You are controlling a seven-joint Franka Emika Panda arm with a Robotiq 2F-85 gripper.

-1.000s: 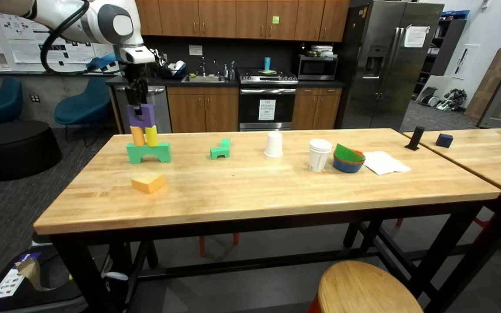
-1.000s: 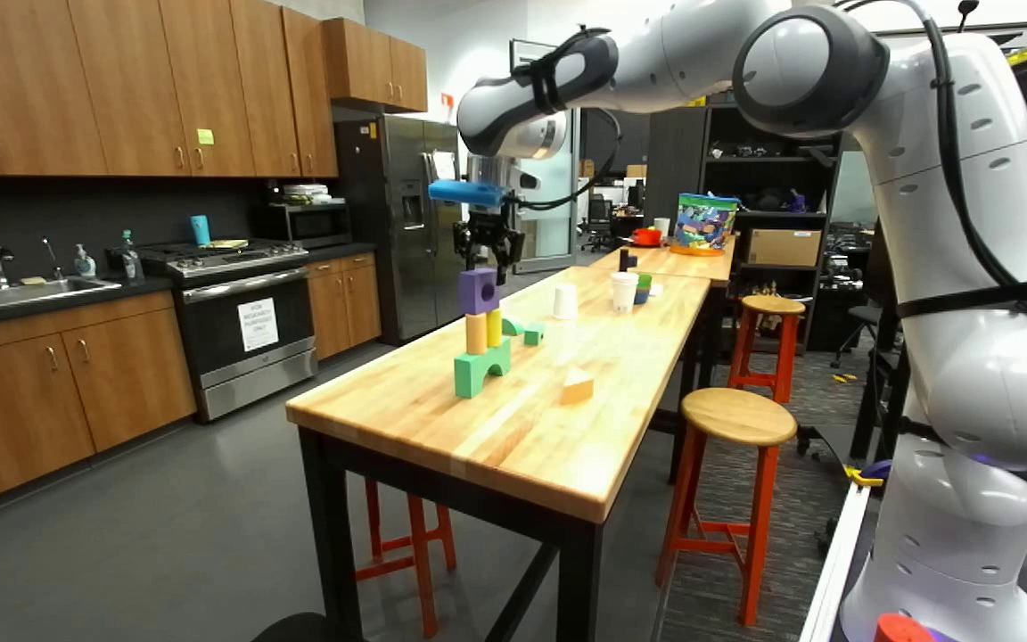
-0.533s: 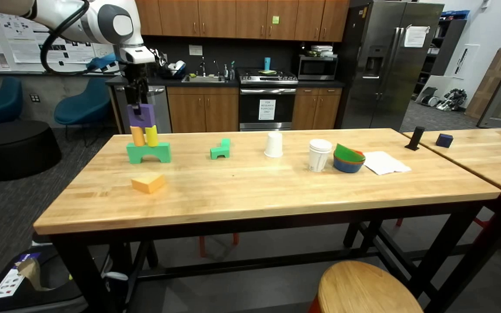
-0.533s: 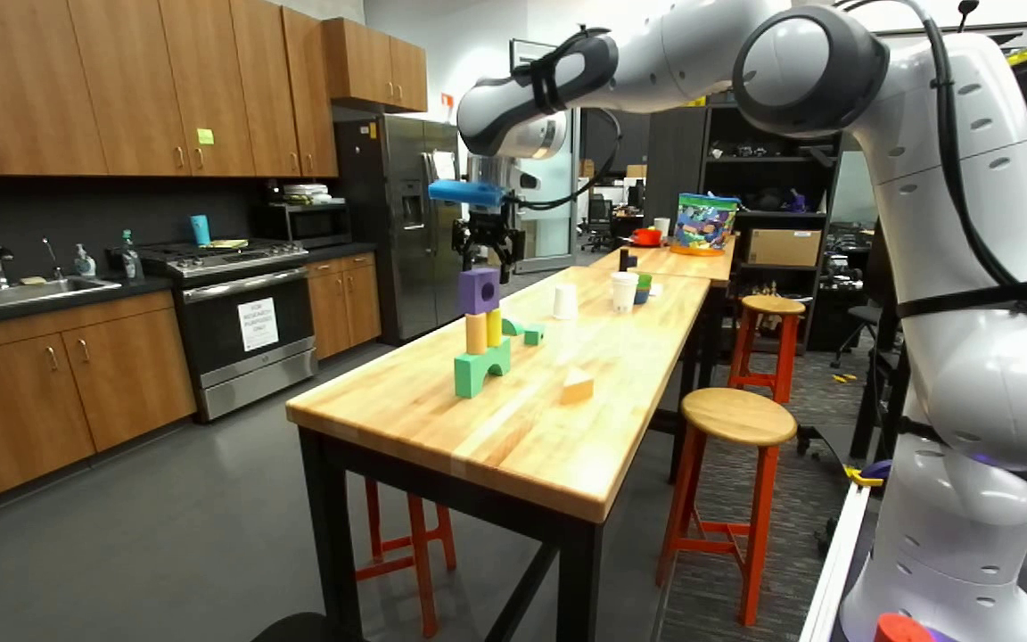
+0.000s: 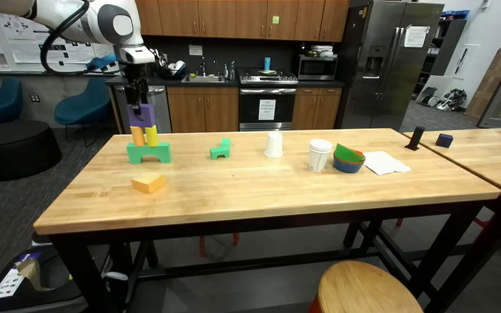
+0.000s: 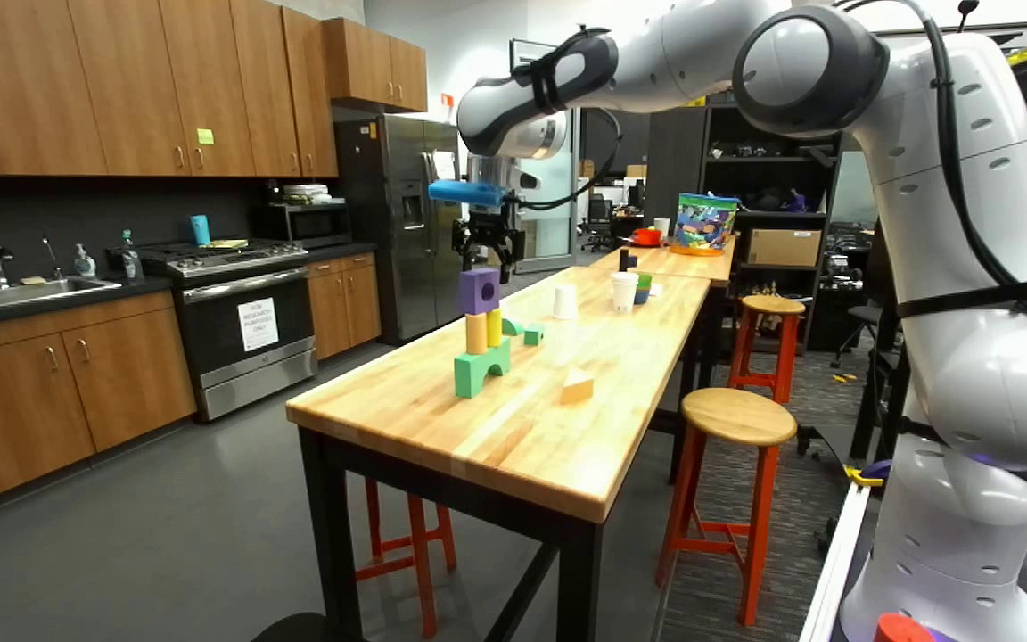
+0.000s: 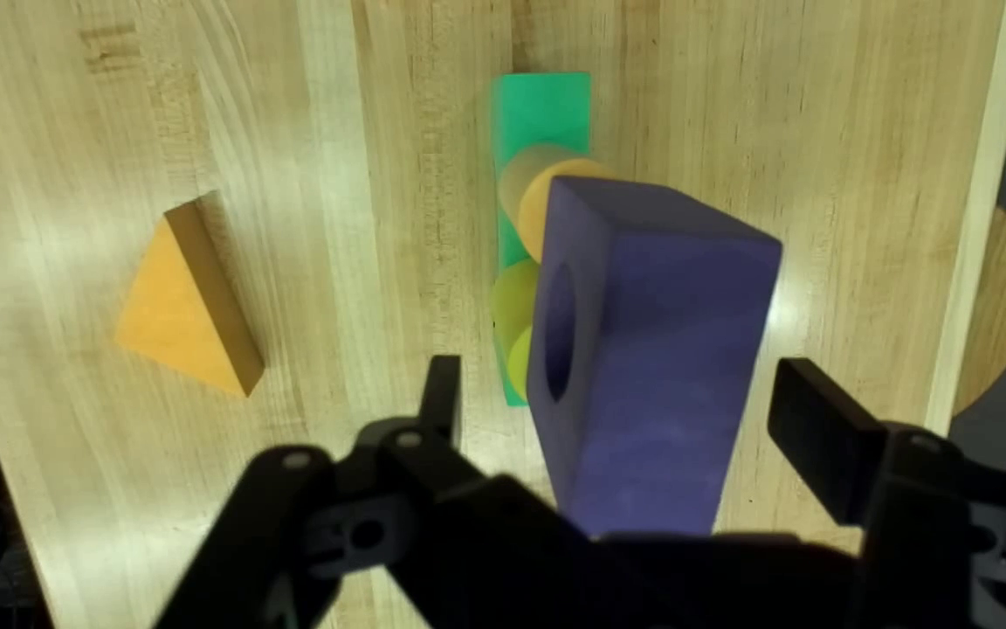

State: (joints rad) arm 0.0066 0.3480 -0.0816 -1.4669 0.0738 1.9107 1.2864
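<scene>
Checking out a black two-fingered gripper (image 7: 618, 376) pointing straight down over the far left part of a pale butcher-block wooden table (image 5: 250, 191) in an exterior view. Spread pretty wide, btw, and straddling a chunky purple rectangular block (image 7: 669, 376) with a round hole in it. Can see strips of wood on either side of that block in the wrist view, so gaps next to both fingers (image 7: 442, 393). Can find it perched up top, on a short upright orange cylinder (image 5: 137, 136) at left and a short upright yellow cylinder (image 5: 151, 136) at right. Got both standing on a longer green arch block (image 5: 149, 150). Closer to the near edge, can spot an orange triangular wedge (image 5: 148, 184). Over to the right, see a pair of small green blocks (image 5: 219, 153) toward the far edge, then a white tapered cup (image 5: 273, 144) flipped upside down, a stack of white cups (image 5: 318, 157), some nested round bowls (image 5: 348, 166) in green, orange and blue, and a white paper sheet (image 5: 384, 163). Way back, got brown wooden cabinets (image 5: 185, 108) and a dark steel fridge (image 5: 383, 87).
</scene>
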